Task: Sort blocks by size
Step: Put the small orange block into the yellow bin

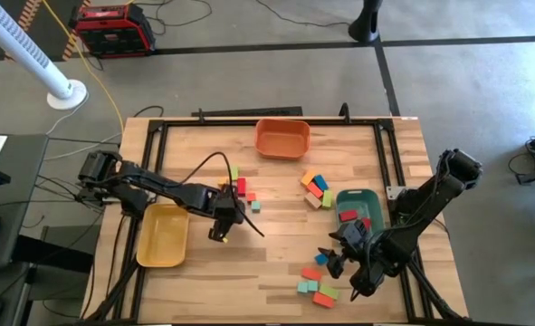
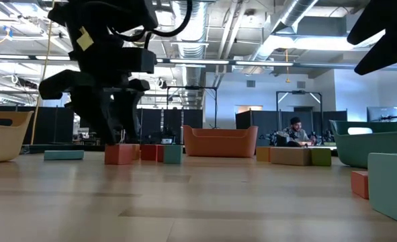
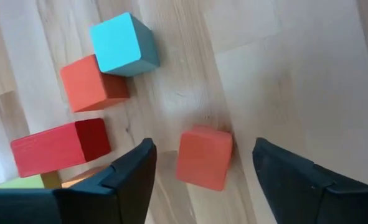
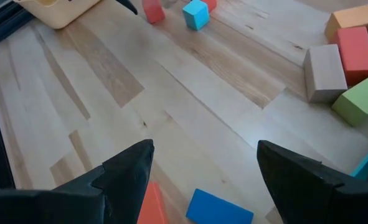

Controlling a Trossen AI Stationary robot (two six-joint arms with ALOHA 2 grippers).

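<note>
The left gripper (image 3: pixel 202 180) is hovering over the table (image 1: pixel 276 263) beside the yellow tray (image 1: pixel 162 234), its two fingers spread wide and gripping nothing. One orange-red cube (image 3: pixel 203 157) is sitting on the wood between the fingers, touching neither. Just beyond them are lying three more blocks: a light blue cube (image 3: pixel 122 45), an orange cube (image 3: pixel 91 83) touching it, and a red bar (image 3: pixel 59 147). The right gripper (image 4: pixel 202 174) is waiting near the green tray (image 1: pixel 361 206), fingers likewise parted and empty, with a blue block (image 4: pixel 220 207) directly beneath it. Ahead of it are resting a tan block (image 4: pixel 324 73), a red block (image 4: pixel 355 50) and a green block (image 4: pixel 360 101). A third tray, orange (image 1: pixel 281 138), is standing at the far edge, well apart from both grippers.
</note>
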